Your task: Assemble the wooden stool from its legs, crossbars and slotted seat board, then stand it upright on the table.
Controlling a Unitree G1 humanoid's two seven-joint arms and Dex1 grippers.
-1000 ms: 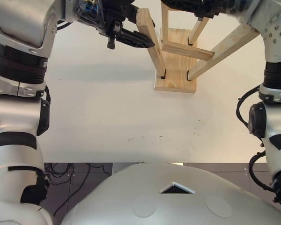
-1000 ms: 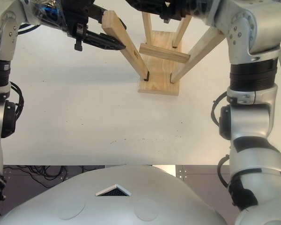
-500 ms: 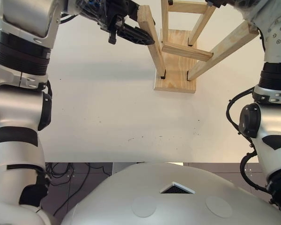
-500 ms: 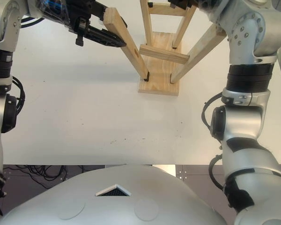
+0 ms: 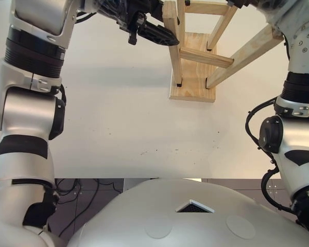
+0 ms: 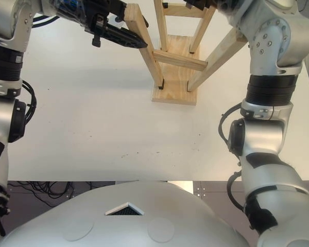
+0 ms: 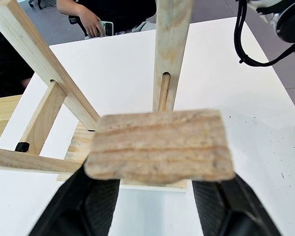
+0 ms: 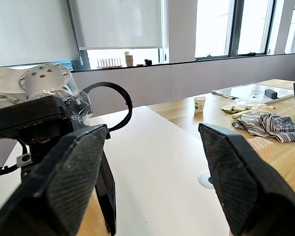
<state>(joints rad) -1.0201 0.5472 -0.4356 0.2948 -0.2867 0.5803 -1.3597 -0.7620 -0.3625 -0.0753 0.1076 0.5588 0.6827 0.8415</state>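
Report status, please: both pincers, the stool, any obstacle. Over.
Left pincer shut on front left leg. Right pincer open near leg tops. Stool inverted, seat board flat on table. Nothing seen in the way.

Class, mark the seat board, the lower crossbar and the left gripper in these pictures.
seat board (image 5: 192,95): left eye view, bare near edge.
lower crossbar (image 5: 206,55): left eye view, its middle.
left gripper (image 5: 168,37): left eye view, midway between its fingertips.
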